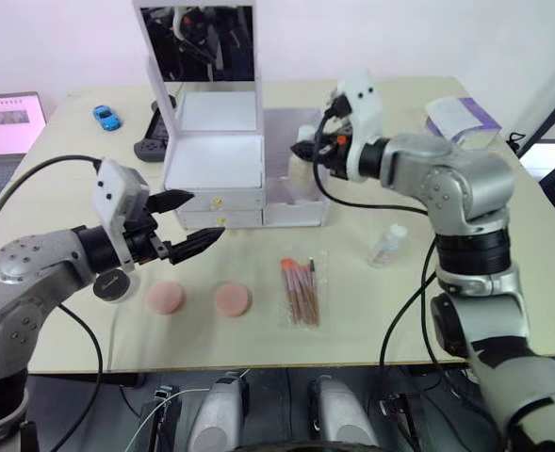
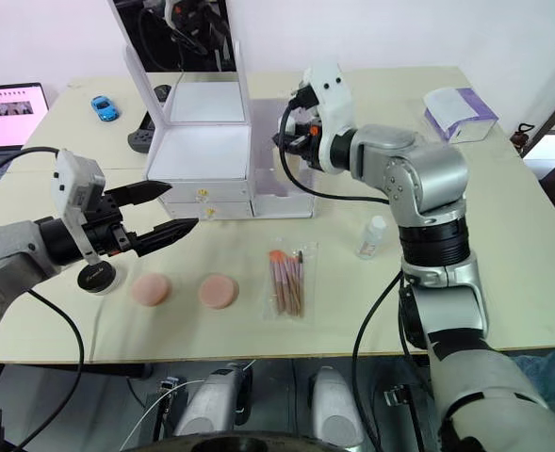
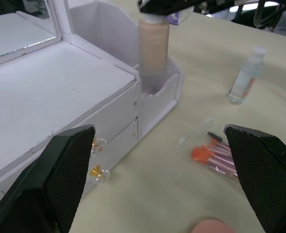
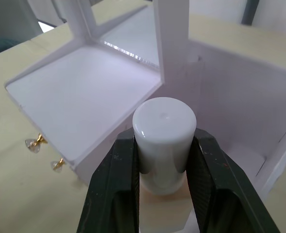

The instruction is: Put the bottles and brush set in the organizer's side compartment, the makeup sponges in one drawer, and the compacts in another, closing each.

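The white organizer (image 1: 216, 155) stands at the table's middle with its mirror up and both gold-knobbed drawers (image 1: 219, 210) pushed in. My right gripper (image 4: 164, 162) is shut on a beige bottle with a white cap (image 4: 164, 127), held upright over the side compartment (image 1: 299, 196). A small clear bottle (image 1: 387, 243) stands to the right on the table. The bagged brush set (image 1: 300, 290) and two pink sponges (image 1: 165, 298) (image 1: 232, 299) lie in front. My left gripper (image 1: 204, 215) is open in front of the drawers, beside a black compact (image 1: 114, 284).
A blue toy car (image 1: 106, 117) and a black controller (image 1: 152, 141) lie left of the organizer. A laptop (image 1: 8, 122) stands at the far left edge. A tissue pack (image 1: 461, 118) sits at the back right.
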